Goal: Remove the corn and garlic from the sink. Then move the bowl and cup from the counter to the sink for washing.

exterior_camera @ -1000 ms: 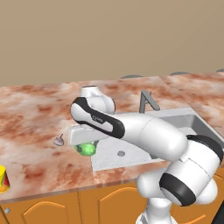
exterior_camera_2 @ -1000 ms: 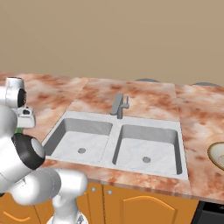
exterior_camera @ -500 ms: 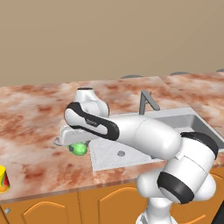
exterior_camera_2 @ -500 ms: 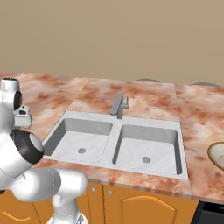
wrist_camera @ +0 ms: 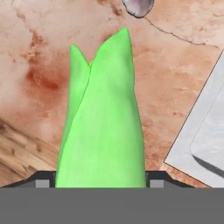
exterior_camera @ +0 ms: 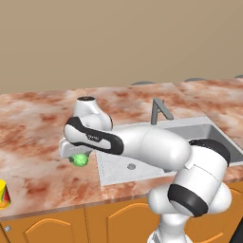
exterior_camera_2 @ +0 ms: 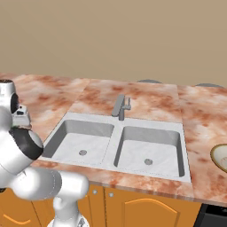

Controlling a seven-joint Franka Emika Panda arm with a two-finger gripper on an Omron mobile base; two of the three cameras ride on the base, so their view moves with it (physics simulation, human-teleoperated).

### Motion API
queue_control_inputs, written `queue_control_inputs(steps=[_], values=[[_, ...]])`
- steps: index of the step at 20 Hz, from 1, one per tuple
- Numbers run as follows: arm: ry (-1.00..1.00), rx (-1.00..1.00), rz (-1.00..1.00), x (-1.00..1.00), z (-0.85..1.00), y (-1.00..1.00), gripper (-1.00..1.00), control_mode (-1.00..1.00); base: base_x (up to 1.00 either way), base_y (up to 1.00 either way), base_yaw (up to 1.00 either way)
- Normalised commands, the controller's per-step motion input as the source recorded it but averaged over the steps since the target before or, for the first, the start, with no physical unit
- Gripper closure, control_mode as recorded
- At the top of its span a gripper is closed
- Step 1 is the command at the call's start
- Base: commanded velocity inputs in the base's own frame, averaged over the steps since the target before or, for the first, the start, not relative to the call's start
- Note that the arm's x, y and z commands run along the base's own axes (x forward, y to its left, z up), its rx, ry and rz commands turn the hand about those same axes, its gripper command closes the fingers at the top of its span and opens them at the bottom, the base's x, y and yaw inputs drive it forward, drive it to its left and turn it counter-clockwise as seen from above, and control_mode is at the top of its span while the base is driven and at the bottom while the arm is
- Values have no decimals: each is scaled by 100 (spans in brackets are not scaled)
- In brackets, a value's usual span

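Left base view: arm reaches left across the marble table (exterior_camera: 33, 142), past the sink's left rim. Claw (exterior_camera: 76, 155) sits low over the table just left of the sink (exterior_camera: 142, 166). Green corn (exterior_camera: 79, 160) shows under the hand, at the claw, above the table surface; whether it touches the table cannot be told. Yellow cup (exterior_camera: 4, 194) stands at the near left edge of the table, well apart from the claw. Grey tap (exterior_camera: 160, 110) at the far side of the sink.

Right base view: both basins of the sink (exterior_camera_2: 119, 146) lie bare. Beige bowl (exterior_camera_2: 221, 156) sits on the table at the far right, cut by the frame edge.

Hand view: corn (wrist_camera: 103, 118) runs straight out between the two finger tips, claw pinching its base, pointed end away. Garlic (wrist_camera: 138, 6) lies on the table just beyond the corn's tip. Sink corner (wrist_camera: 205, 135) at right.
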Motion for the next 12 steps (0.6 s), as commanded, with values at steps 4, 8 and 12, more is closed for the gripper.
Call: queue_control_inputs(steps=[4,8,12], values=[[-2,2,0,18,-11,19,100,-100,0,0,0],[0,2,0,15,-17,23,100,-100,0,0,0],[-2,1,0,18,-15,17,100,-100,0,0,0]])
